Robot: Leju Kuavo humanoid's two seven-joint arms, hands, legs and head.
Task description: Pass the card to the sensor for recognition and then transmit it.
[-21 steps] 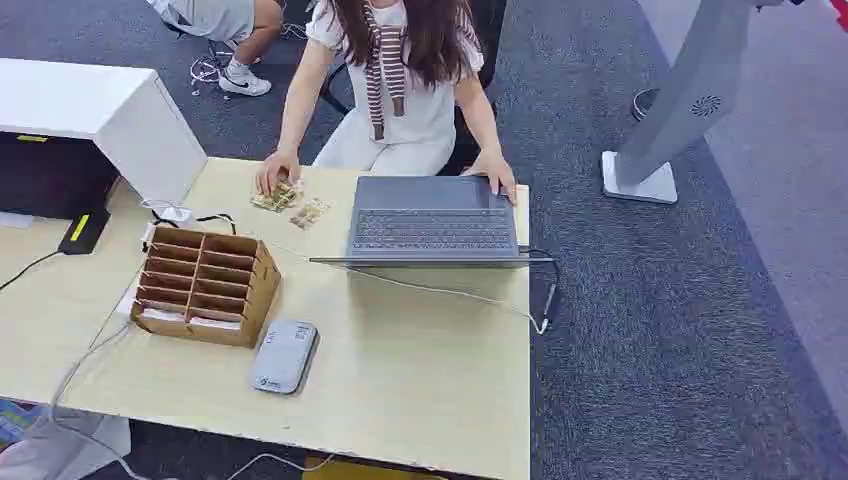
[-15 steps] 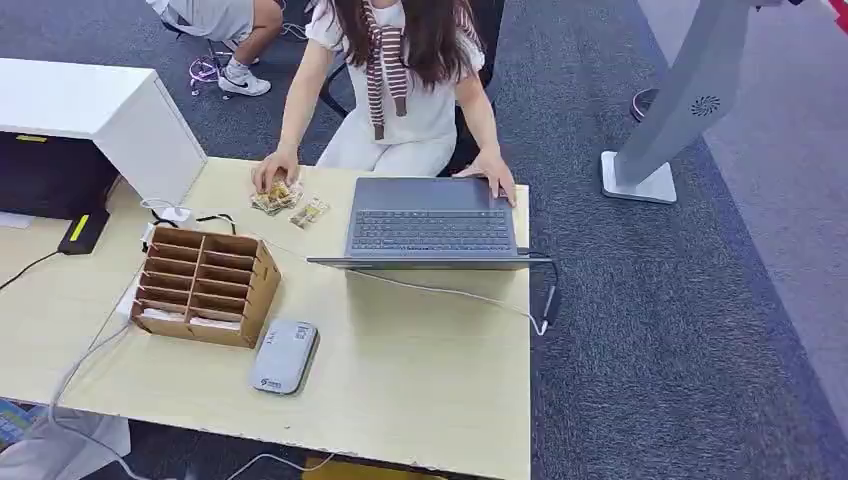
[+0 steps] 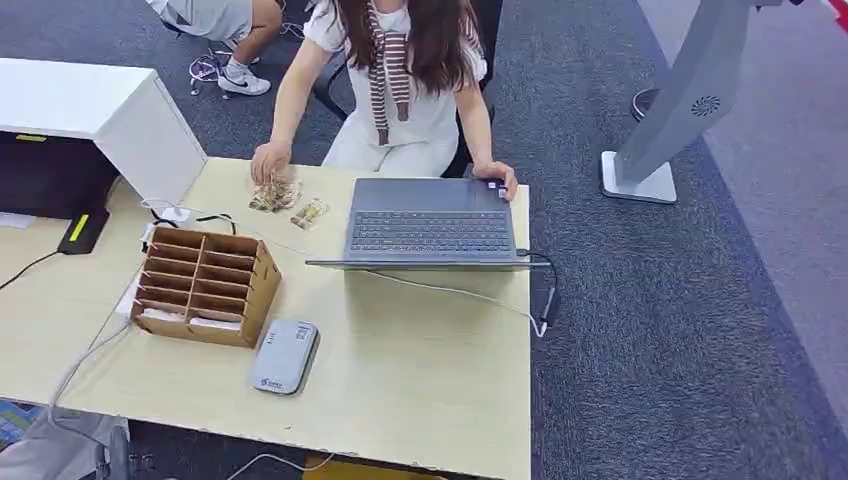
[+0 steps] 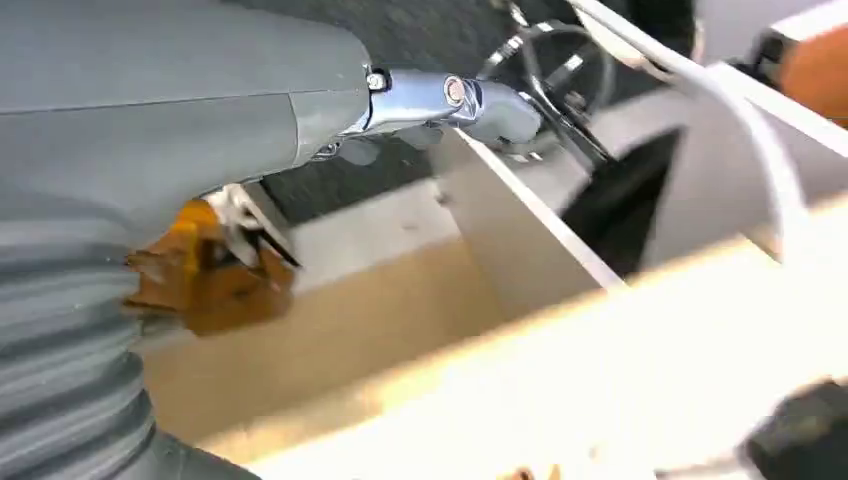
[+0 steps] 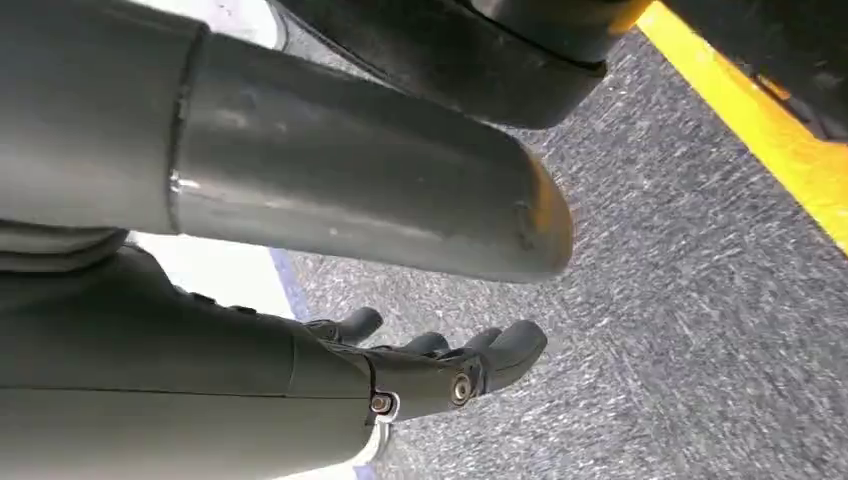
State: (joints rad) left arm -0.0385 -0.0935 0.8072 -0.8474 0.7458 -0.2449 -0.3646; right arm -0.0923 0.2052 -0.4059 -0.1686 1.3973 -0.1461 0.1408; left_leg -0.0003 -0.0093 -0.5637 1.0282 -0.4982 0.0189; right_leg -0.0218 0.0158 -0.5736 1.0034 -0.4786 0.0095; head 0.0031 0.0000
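Observation:
A brown cardboard card rack (image 3: pixel 205 285) stands on the left of the pale wooden table (image 3: pixel 420 370). White cards (image 3: pixel 214 323) lie in its nearest slots. The grey card sensor (image 3: pixel 284 356) lies flat just right of the rack's front corner. In the left wrist view my left hand (image 4: pixel 440 98) reaches out below the table's edge, fingers stretched and holding nothing. My left arm (image 3: pixel 55 450) shows at the table's near left corner. My right hand (image 5: pixel 430 365) hangs over the grey carpet with loosely spread fingers, holding nothing.
An open grey laptop (image 3: pixel 432 222) sits at the table's far side, with a person (image 3: pixel 400 80) behind it touching its corner. Patterned cards (image 3: pixel 290 200) lie by the person's other hand. A white cabinet (image 3: pixel 100 115) stands at the far left, and cables (image 3: pixel 450 292) cross the table.
The person's hand has lifted off the patterned cards and drawn back a little. The other hand has slid along the laptop's corner. Rack and sensor stay put; my left hand has moved up and sideways.

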